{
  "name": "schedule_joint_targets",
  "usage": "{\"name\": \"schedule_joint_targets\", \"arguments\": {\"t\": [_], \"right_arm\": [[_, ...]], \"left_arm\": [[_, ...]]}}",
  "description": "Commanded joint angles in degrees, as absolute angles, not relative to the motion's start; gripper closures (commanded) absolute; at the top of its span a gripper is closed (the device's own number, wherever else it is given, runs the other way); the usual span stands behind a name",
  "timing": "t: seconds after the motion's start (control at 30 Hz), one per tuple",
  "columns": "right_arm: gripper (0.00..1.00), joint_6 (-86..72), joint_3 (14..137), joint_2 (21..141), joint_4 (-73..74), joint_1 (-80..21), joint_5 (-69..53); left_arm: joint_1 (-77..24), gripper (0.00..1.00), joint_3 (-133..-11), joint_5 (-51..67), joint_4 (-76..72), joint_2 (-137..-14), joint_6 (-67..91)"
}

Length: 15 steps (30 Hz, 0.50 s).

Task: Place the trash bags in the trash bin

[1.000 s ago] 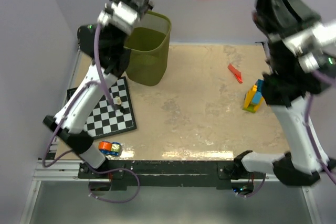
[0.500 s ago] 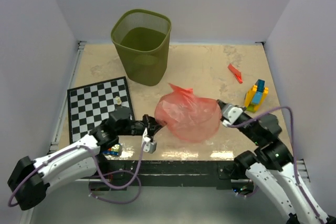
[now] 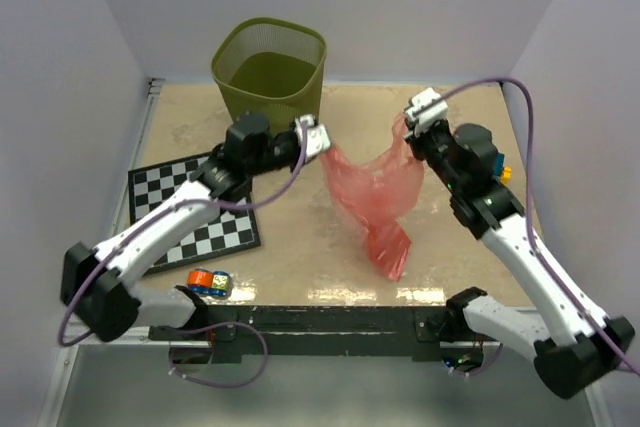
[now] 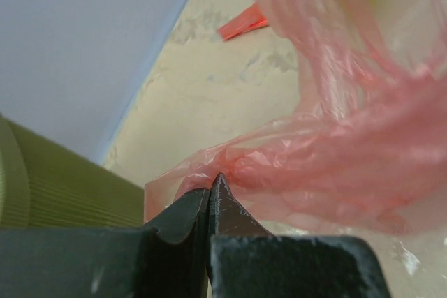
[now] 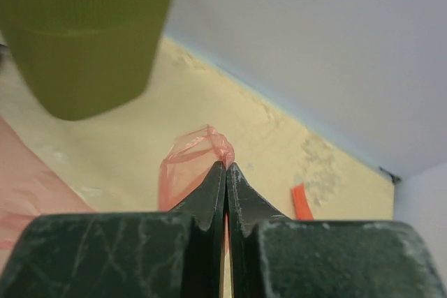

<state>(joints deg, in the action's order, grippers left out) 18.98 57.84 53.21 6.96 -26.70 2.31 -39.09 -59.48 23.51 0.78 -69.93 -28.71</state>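
Both jaws are pinched shut on the bag [image 3: 375, 192], one top corner each. Its mouth edge stretches across between them and its tail droops toward the bench [image 3: 300, 237]. The bin [image 3: 275, 107] stands just beyond the left jaws, the nearer pair. Half a second ago the bag was billowed out between the grippers over the middle of the bench.

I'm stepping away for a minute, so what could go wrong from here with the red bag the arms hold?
Both the left gripper and right gripper pinch only thin edges of the trash bag; the film could slip out or tear.
The bag hangs spread wide beside the trash bin, so it may drape over the rim instead of dropping in.
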Motion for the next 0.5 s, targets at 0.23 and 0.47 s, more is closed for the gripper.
{"name": "schedule_joint_targets", "arguments": {"t": [0.23,0.47], "right_arm": [[1.00,20.0,113.0,92.7,-10.1,-8.5,5.0],[1.00,14.4,124.7,88.7,-40.2,-11.2,-16.2]], "left_arm": [[-29.5,1.00,-115.6,15.2,-10.3,-103.4,-19.4],[-31.1,1.00,-140.2,13.2,-57.5,-115.5,-34.8]]}}
